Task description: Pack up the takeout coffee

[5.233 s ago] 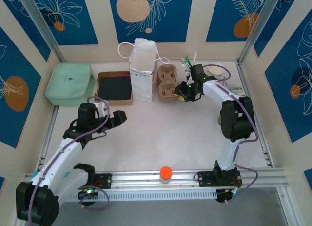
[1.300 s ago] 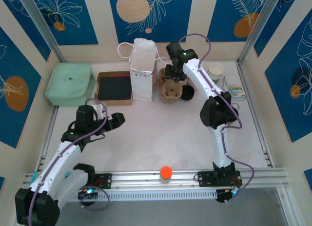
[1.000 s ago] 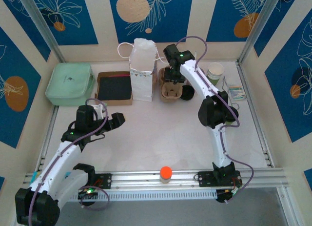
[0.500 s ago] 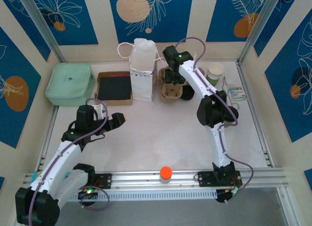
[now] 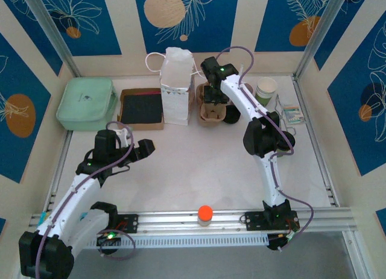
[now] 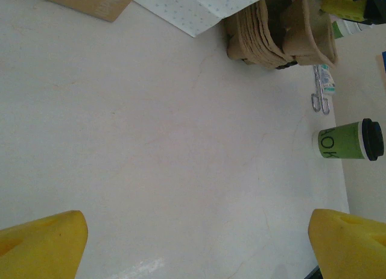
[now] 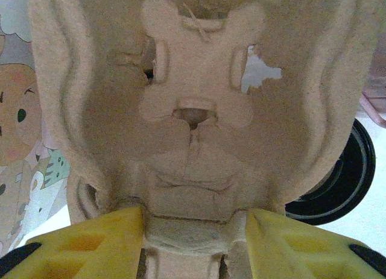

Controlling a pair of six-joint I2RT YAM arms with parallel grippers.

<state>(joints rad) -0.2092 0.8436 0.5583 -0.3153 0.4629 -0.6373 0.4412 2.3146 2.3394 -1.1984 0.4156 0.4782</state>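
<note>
The takeout coffee (image 5: 232, 115) stands well to the right of the brown pulp cup carrier (image 5: 210, 115), its round black lid facing up. The left wrist view shows its green band and black lid (image 6: 348, 140), free of both grippers. My right gripper (image 5: 212, 97) is down at the carrier's middle. In the right wrist view, its yellow fingers (image 7: 90, 246) are on both sides of a ridge of the carrier (image 7: 193, 110), with the gripper (image 7: 194, 240) part open and a round black object (image 7: 338, 182) at the right. My left gripper (image 5: 143, 148) hovers open over bare table (image 6: 199, 234).
A white paper bag (image 5: 177, 86) stands left of the carrier. A brown box with a black inside (image 5: 142, 107) and a mint green case (image 5: 86, 103) lie further left. A lidless cup (image 5: 265, 86) and packets (image 5: 292, 113) sit at the back right. An orange-capped object (image 5: 205, 214) rests on the front rail.
Five seconds ago my right gripper was at the carrier's front right. Since then it has swung over the carrier's middle and edged slightly left. The left arm has barely moved.
</note>
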